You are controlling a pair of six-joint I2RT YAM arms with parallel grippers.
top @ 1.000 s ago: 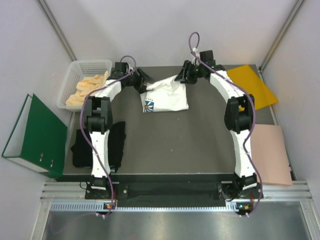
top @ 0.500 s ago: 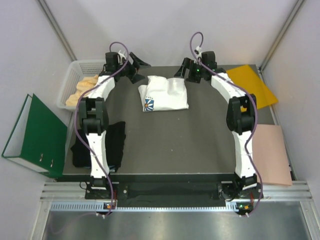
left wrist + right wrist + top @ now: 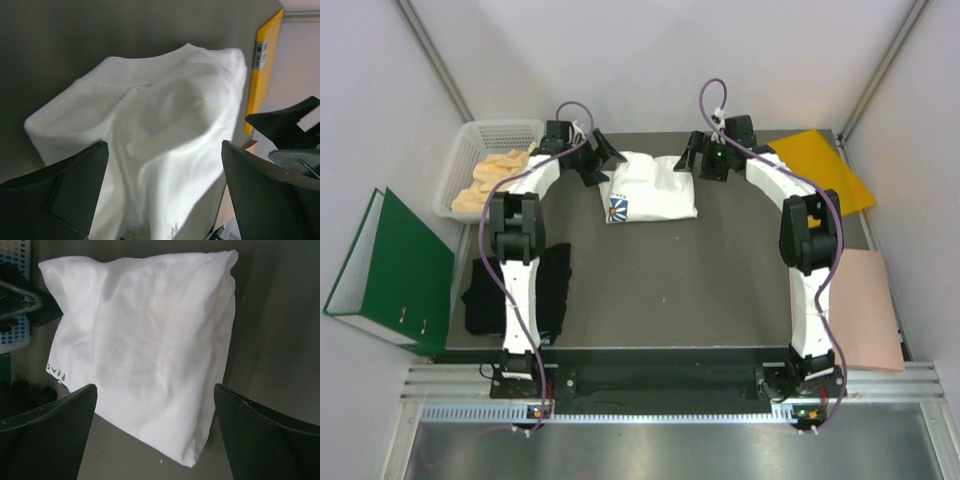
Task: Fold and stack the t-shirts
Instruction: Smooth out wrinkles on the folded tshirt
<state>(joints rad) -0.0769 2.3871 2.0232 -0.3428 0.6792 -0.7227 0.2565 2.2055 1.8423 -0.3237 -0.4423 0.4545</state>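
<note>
Top view, white t-shirt point(image 3: 655, 185): folded into a compact bundle, lying on the far middle of the dark surface point(image 3: 700, 280), with the blue-and-daisy print at its near left corner.
Top view, black t-shirt point(image 3: 485, 290): crumpled at the near left edge of the surface, partly under the left arm and well apart from the white one.
Top view, left tool point(image 3: 604, 162): at the far left corner of the white t-shirt, fingers spread.
Top view, right tool point(image 3: 685, 158): at the far right corner of the same shirt; its spread is hard to judge from here.
Top view, surroundings: a basket point(image 3: 460, 155) with yellow cloth point(image 3: 495, 170) far left, a green binder point(image 3: 390, 270) off the left edge, an orange envelope point(image 3: 825, 165) far right, and a pink sheet point(image 3: 865, 310) near right.
Left wrist view, left tool point(image 3: 163, 150): jaws wide and holding nothing, with the white t-shirt point(image 3: 150, 125) lying loose below and between them. The right tool point(image 3: 285, 125) is visible across the shirt.
Right wrist view, right tool point(image 3: 155, 390): jaws wide and empty.
Right wrist view, white t-shirt point(image 3: 145, 340): flat on the surface under the fingers, with printed letters on its left edge. The left tool point(image 3: 25, 300) is at the shirt's far corner.
</note>
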